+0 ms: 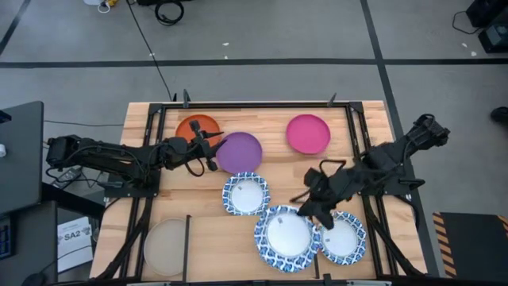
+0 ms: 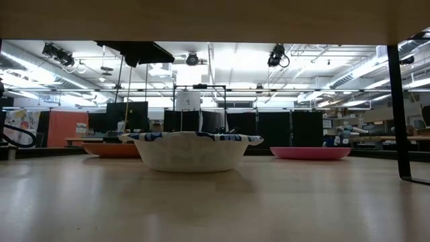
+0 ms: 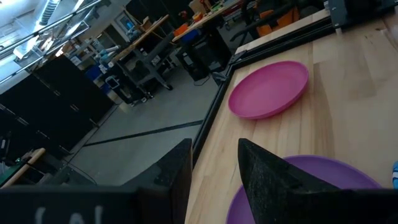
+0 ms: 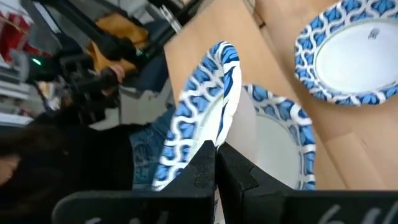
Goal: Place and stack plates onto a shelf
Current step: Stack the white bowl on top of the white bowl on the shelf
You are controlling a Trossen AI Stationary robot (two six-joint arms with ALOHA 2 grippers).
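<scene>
My left gripper (image 1: 208,151) is open at the left rim of the purple plate (image 1: 240,152), with the orange plate (image 1: 195,126) just behind it. In the left wrist view one finger (image 3: 267,177) stands in front of the purple plate's rim (image 3: 317,180); I see no touch. My right gripper (image 1: 312,210) is shut on a blue-rimmed plate (image 1: 286,233). A second blue-rimmed plate (image 1: 346,237) lies partly under it, and a third (image 1: 245,194) lies flat on the table (image 1: 198,210). The magenta plate (image 1: 308,133) and the beige plate (image 1: 165,247) also lie flat. My right gripper pinches the blue-rimmed plate by its rim (image 4: 219,135) between the two fingers. The fingers come slanting down from the table's far right. The plate stands tilted in the hold above another blue-rimmed plate (image 4: 283,140); whether its far edge rests on anything I cannot tell.
Thin black bars (image 1: 187,242) split the wood surface into bays, with more along the far edge (image 1: 262,104) and the sides. In the low view a blue-rimmed plate (image 2: 191,149) sits in the middle, the orange plate (image 2: 111,149) to its left and the magenta plate (image 2: 310,152) to its right.
</scene>
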